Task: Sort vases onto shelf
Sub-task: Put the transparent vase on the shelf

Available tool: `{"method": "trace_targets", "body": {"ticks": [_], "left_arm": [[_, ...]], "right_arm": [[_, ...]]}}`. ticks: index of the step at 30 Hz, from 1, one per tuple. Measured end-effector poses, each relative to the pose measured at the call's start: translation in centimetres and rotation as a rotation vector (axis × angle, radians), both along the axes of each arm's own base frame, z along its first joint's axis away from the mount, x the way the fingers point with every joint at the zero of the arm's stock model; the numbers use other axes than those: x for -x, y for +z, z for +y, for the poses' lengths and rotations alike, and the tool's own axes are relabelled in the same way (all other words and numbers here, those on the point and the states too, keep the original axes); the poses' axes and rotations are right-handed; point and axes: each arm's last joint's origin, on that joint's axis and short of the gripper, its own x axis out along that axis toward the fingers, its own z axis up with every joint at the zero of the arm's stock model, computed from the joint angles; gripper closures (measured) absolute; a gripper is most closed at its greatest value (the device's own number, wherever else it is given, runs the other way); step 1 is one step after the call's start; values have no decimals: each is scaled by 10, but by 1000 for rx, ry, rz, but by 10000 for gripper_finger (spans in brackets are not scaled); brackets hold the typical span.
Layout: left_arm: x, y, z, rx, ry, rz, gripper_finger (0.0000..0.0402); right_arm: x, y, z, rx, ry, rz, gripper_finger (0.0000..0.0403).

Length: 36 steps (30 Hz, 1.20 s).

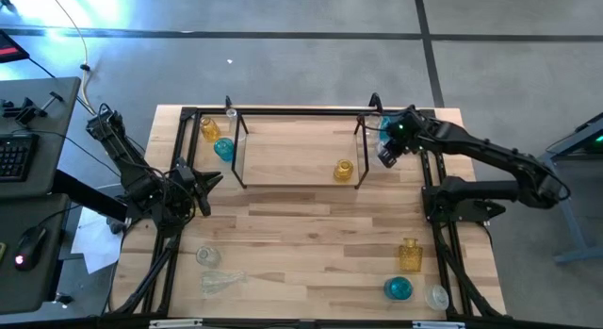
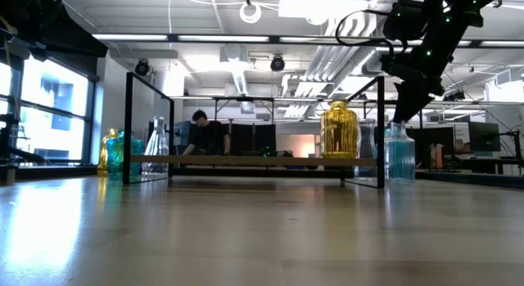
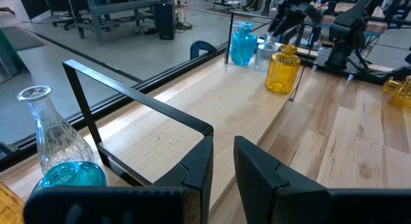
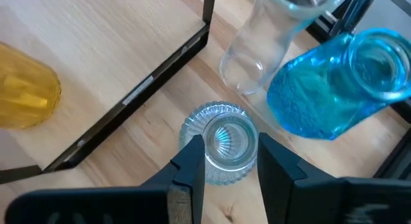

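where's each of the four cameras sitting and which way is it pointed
High view: above the table, looking straight down; shows both arms, the shelf and scattered vases.
Low view: at table-top height, looking level across to the shelf and room; the right arm drops in from above.
Left wrist view: on the left arm, looking along the shelf; the left hand shows its own fingers.
Right wrist view: looking down, the right hand around a ribbed clear vase.
Shared: the yellow vase on the shelf appears in all four.

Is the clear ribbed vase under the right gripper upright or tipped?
Upright. In the right wrist view the clear ribbed vase shows its round mouth facing up, between the right gripper fingers, base on the table.
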Motion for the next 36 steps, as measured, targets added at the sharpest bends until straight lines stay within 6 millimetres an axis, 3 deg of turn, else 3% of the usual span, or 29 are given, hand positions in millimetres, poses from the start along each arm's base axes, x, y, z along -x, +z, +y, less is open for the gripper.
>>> {"method": "trace_targets", "body": {"ticks": [18,27,36], "left_arm": [[0,0,0,-14,-4,9,346],[0,0,0,-13,-3,8,346],[0,0,0,-15,-4,9,346]], "right_arm": [[28,22,20,-21,-52,-49,318],[22,17,30,-125,-9,-24,318],[13,6,39,-106,3,-7,318]]}}
